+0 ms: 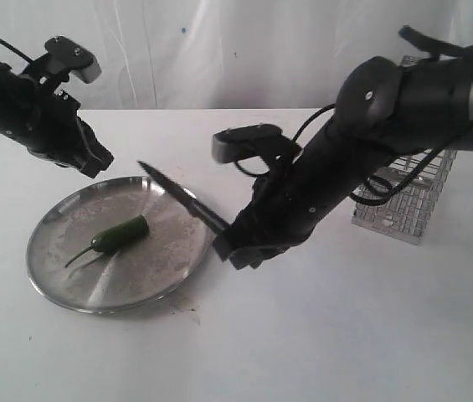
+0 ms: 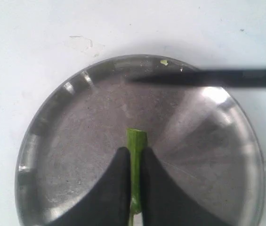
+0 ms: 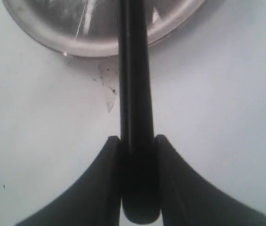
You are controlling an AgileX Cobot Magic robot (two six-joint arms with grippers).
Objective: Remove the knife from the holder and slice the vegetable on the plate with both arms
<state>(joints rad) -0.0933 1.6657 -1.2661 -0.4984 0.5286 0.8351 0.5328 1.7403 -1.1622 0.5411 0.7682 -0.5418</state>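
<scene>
The vegetable (image 1: 123,233), a green chili with a flat cut end, lies on the steel plate (image 1: 69,276) with its stem pointing to the front left. My left gripper (image 1: 98,163) hangs above the plate's far left rim, clear of the chili, with its fingers together. In the left wrist view the vegetable (image 2: 136,136) lines up with the thin slit of the left gripper (image 2: 136,149) over the plate (image 2: 76,141). My right gripper (image 1: 232,247) is shut on the handle of the knife (image 1: 182,197); the blade slants up over the plate's right rim. The knife (image 3: 135,94) runs from the right gripper (image 3: 137,139) toward the plate (image 3: 76,37).
The chrome wire holder (image 1: 403,201) stands at the right, partly behind the right arm. Small scraps lie on the white table by the plate's front rim (image 1: 182,310). A green bit (image 2: 163,62) sits on the plate's rim near the knife (image 2: 208,77).
</scene>
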